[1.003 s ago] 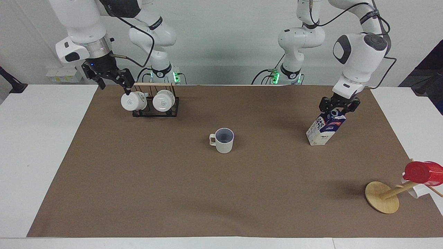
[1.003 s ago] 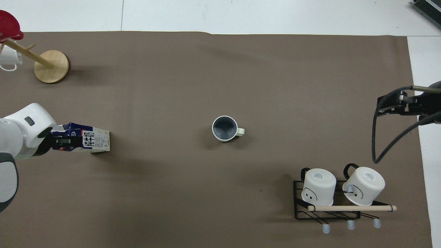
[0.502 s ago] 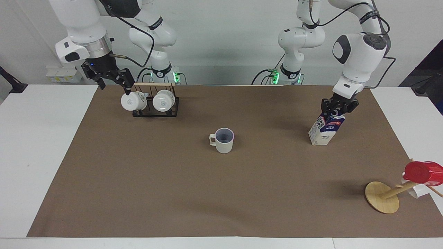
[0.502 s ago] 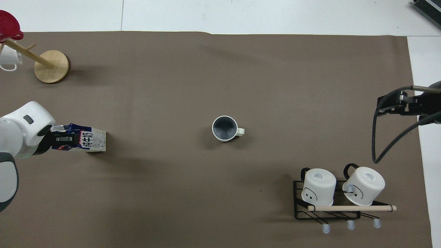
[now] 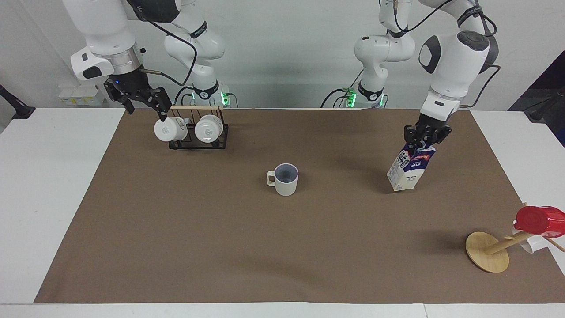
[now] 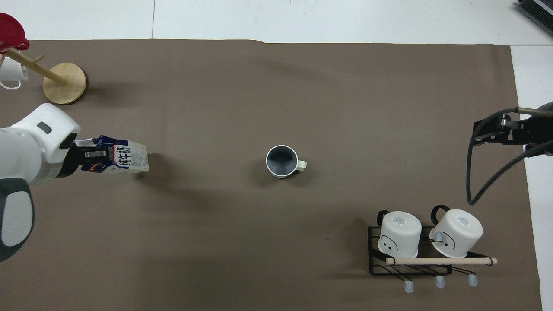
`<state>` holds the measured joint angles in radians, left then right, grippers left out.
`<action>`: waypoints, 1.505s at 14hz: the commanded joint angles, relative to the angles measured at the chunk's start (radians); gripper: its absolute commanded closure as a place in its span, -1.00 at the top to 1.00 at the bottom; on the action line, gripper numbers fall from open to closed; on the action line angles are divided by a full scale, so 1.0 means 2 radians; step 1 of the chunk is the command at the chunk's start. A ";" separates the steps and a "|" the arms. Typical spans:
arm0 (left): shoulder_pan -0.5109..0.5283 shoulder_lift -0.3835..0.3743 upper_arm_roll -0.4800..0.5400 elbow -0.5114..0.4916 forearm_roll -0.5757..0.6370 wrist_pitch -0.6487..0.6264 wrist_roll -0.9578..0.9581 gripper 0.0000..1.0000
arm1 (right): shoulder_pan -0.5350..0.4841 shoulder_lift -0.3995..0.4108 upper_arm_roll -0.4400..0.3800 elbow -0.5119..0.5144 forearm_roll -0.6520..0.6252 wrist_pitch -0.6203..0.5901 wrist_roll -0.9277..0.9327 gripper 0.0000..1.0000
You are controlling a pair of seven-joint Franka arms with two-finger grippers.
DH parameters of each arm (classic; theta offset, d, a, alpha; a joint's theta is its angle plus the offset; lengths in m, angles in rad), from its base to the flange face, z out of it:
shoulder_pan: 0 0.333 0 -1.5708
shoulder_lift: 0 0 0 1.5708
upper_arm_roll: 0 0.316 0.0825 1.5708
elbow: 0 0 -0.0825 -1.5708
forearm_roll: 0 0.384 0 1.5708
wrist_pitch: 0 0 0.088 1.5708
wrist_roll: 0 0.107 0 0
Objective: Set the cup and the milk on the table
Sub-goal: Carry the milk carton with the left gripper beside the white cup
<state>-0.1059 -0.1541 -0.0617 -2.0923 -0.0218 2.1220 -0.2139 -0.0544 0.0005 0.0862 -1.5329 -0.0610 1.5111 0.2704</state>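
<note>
cup (image 5: 286, 179) upright on the brown mat (image 5: 220, 229) of the table (image 5: 53, 176), about mid-mat, handle pointing toward the right arm's end, grey-blue inside showing, nothing touching it. milk (image 5: 410, 168) carton toward the left arm's end of the table, tilted, hanging from its top ridge in the left gripper (image 5: 426, 139), which is clamped together on the ridge; the carton's bottom looks lifted just clear of the mat in the facing view, with its shadow on the mat beside it. in the overhead view the carton (image 6: 119, 155) sticks out from under the left gripper (image 6: 93, 154) and the arm's white wrist. right gripper (image 5: 140, 102) is over the mat's edge at the right arm's end, just by the black wire rack (image 5: 198, 138), fingers apart, holding nothing; that arm waits. two white mugs (image 5: 189, 129) sit on the rack under a wooden rod (image 5: 195, 107). wooden stand (image 5: 487, 251) with a round base at the mat's corner on the left arm's end, farther from the robots than the milk, a red cup (image 5: 539, 220) on its peg.
</note>
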 commanded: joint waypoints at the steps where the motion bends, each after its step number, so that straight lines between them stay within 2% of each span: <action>1: -0.062 0.027 0.006 0.044 -0.001 -0.015 -0.080 -0.14 | -0.010 -0.008 0.004 -0.006 0.010 -0.004 -0.014 1.00; 4: -0.121 0.033 0.006 0.053 -0.002 -0.013 -0.144 -0.16 | -0.010 -0.008 0.004 -0.006 0.010 -0.004 -0.014 1.00; 8: -0.163 0.052 0.006 0.051 -0.001 -0.006 -0.155 -0.16 | -0.010 -0.008 0.004 -0.006 0.010 -0.004 -0.014 1.00; 13: -0.170 0.090 0.006 0.051 -0.001 0.023 -0.168 -0.16 | -0.010 -0.009 0.004 -0.006 0.010 -0.004 -0.014 1.00; 17: -0.173 0.094 0.006 0.051 0.002 0.023 -0.176 -0.13 | -0.010 -0.008 0.004 -0.006 0.010 -0.004 -0.015 1.00; 18: -0.173 0.094 0.006 0.051 0.002 0.021 -0.176 0.06 | -0.010 -0.008 0.005 -0.006 0.010 -0.004 -0.014 1.00; 19: -0.173 0.094 0.006 0.051 0.003 0.017 -0.176 0.63 | -0.010 -0.008 0.005 -0.006 0.010 -0.004 -0.014 1.00; 20: -0.174 0.092 0.006 0.051 0.006 0.015 -0.176 1.00 | -0.010 -0.008 0.004 -0.006 0.010 -0.004 -0.014 1.00; 21: -0.180 0.089 0.006 0.052 0.006 0.011 -0.175 1.00 | -0.010 -0.008 0.004 -0.006 0.010 -0.004 -0.014 1.00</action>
<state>-0.4307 0.0270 -0.0684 -2.0068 -0.0216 2.1660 -0.5470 -0.0545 0.0004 0.0862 -1.5329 -0.0610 1.5111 0.2704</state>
